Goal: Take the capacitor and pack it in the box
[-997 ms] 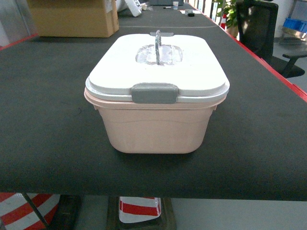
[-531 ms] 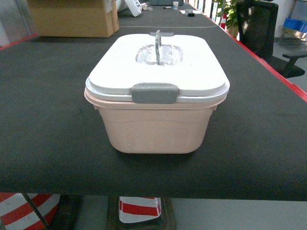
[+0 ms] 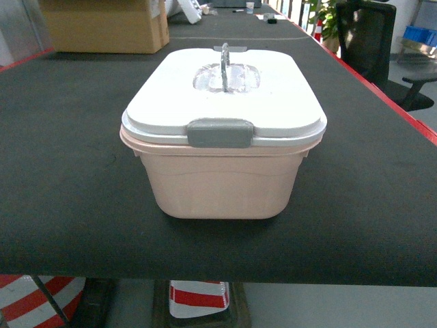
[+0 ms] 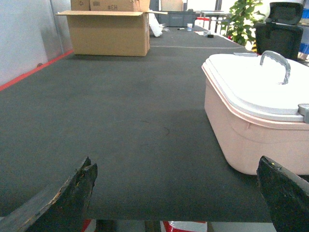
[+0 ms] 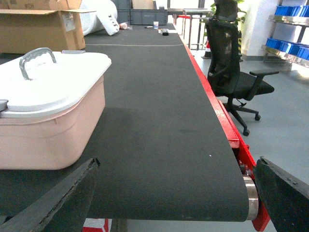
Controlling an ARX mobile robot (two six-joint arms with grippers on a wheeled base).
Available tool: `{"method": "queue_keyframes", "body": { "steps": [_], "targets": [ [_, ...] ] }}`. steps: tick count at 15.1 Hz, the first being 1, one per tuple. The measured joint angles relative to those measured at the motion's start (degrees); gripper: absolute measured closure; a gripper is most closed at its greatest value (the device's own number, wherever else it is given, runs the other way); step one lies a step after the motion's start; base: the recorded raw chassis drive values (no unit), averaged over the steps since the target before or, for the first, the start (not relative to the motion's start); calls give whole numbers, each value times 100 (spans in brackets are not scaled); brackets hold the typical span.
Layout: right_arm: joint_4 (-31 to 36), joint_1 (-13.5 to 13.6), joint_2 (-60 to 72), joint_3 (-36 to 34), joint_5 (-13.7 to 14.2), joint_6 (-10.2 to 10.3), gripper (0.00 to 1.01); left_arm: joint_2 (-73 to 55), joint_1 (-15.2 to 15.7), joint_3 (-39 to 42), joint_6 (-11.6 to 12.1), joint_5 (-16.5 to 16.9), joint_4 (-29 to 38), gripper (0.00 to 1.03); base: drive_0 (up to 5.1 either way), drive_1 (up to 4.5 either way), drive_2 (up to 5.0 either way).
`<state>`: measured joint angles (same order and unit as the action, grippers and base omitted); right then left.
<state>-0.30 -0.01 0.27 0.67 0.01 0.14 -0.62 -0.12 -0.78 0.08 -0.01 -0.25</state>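
Nothing moved; left hand (image 4: pixel 176 193), right hand (image 5: pixel 176 193) wide apart, empty.

Nothing you can see changes between the earlier head pictures and now. The pink box (image 3: pixel 223 181) sits in the same spot on the dark belt (image 3: pixel 61 171), its white lid (image 3: pixel 287 102) closed just as before, and the grey front clip (image 3: pixel 220 132) and grey handle (image 3: pixel 224 65) hold the same pose. Measured against the box, the brown cardboard box (image 3: pixel 102 27) behind it to the left keeps its place. No arm or gripper enters the head view at any of the three moments.
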Motion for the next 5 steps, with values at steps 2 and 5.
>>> {"method": "queue_keyframes", "body": {
  "steps": [2, 5],
  "targets": [
    [0, 0, 0, 0, 0, 0, 3, 0, 0, 0, 0, 0, 0, 5, 0, 0, 0],
    [0, 0, 0, 0, 0, 0, 3, 0, 0, 0, -2, 0, 0, 5, 0, 0, 0]
  ]
}}
